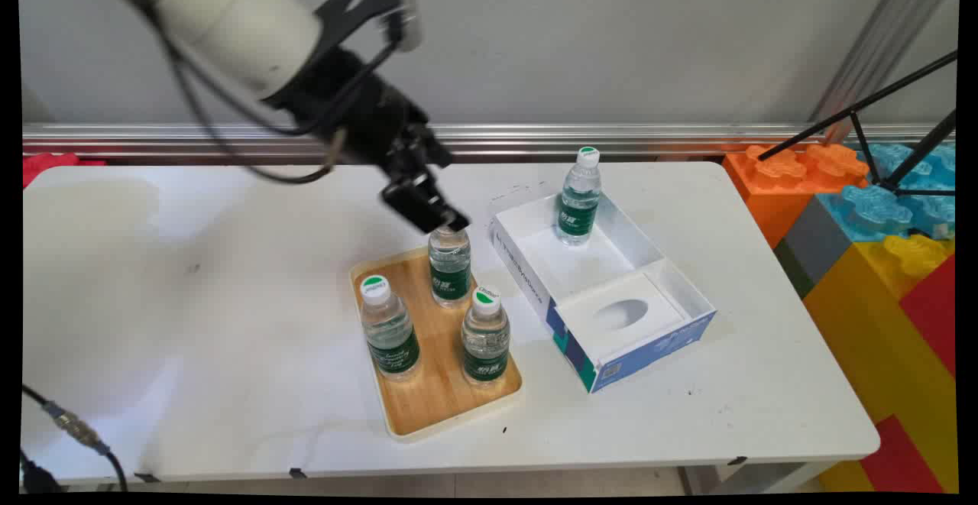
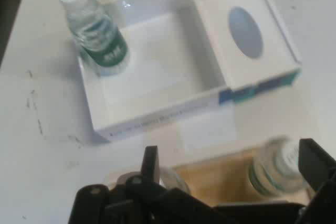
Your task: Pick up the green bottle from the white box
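My black gripper (image 1: pixel 437 217) hangs open well above the rear water bottle (image 1: pixel 449 267) on the wooden tray (image 1: pixel 435 402), hiding its cap. Two more clear, green-labelled bottles stand on the tray, one front left (image 1: pixel 389 328) and one front right (image 1: pixel 484 334). In the hand view the gripper (image 2: pixel 231 163) has its fingers wide apart. The rear bottle (image 2: pixel 174 180) shows beside the left finger and the front right bottle (image 2: pixel 274 169) near the right finger. A further bottle (image 1: pixel 579 197) (image 2: pixel 94 30) stands in the far end of the open white box (image 1: pixel 535 280) (image 2: pixel 157 116).
The box's near end holds a white insert with an oval hole (image 1: pixel 619 312) (image 2: pixel 245 31). Large coloured toy blocks (image 1: pixel 863 253) stand right of the table with a black tripod (image 1: pixel 863 119) over them. A cable (image 1: pixel 72 428) lies at the front left corner.
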